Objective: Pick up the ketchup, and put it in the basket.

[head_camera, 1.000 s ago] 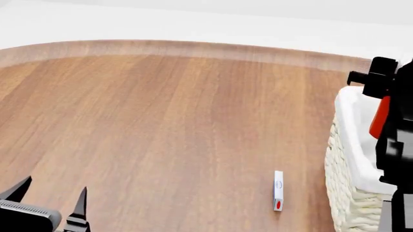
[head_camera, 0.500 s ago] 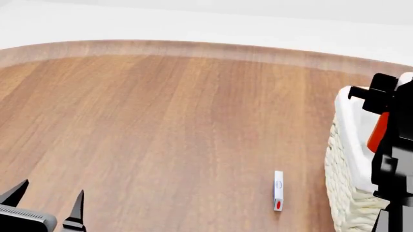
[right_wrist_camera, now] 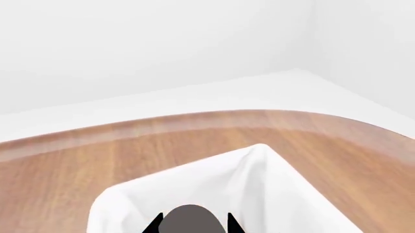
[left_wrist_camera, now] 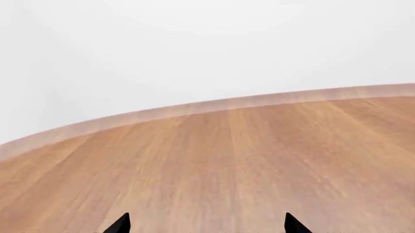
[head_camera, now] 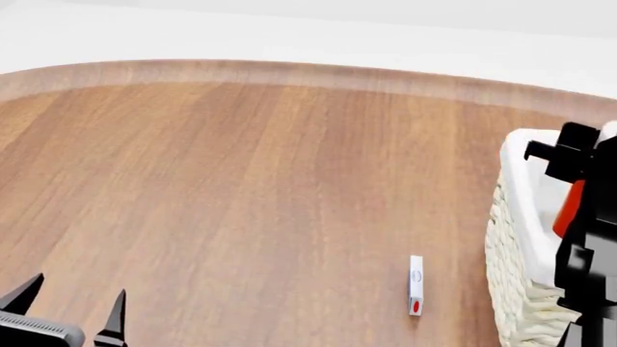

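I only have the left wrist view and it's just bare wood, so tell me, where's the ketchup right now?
Observer: Head view shows the ketchup in the right end effector, up over the basket.
Operator: Is it inside the basket's outline?
Observer: It appears so. The right wrist view looks down past the bottle onto the white liner.
Operator: Anything else nearby?
Observer: A small white stick with a red dot lies beside the basket, not touching it.
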